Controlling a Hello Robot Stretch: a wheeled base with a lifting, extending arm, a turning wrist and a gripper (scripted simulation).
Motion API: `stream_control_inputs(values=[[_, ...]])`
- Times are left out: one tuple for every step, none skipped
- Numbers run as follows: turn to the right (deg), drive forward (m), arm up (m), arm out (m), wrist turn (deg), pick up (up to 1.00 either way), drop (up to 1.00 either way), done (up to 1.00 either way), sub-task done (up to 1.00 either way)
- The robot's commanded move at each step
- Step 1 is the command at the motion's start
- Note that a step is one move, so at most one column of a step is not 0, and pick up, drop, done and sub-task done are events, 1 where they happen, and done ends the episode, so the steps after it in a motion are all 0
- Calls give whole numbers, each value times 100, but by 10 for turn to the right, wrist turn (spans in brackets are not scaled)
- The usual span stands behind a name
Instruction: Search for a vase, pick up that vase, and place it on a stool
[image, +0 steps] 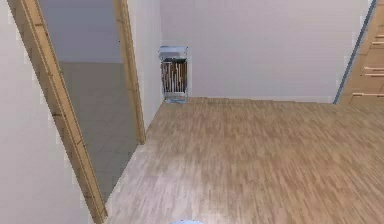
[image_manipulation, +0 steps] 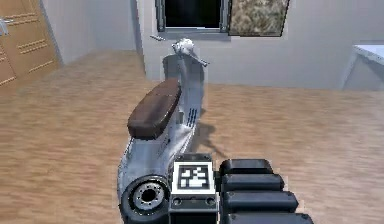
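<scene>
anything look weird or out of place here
Yes: a grey scooter stands upright indoors on the wood floor, in the arm side view. That is odd for a room in a house. Nothing looks spilled or broken.

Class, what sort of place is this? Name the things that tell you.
Probably an indoor room of a house, perhaps a hall: wood floor, panelled wooden door, dark window. A grey scooter is parked inside.
</scene>
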Motion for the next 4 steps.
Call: stream_control_inputs(values=[[30, 0, 0, 0, 0, 0, 0, 0, 0], [0, 100, 0, 0, 0, 0, 0, 0, 0], [60, 0, 0, 0, 0, 0, 0, 0, 0], [0, 20, 0, 0, 0, 0, 0, 0, 0]])
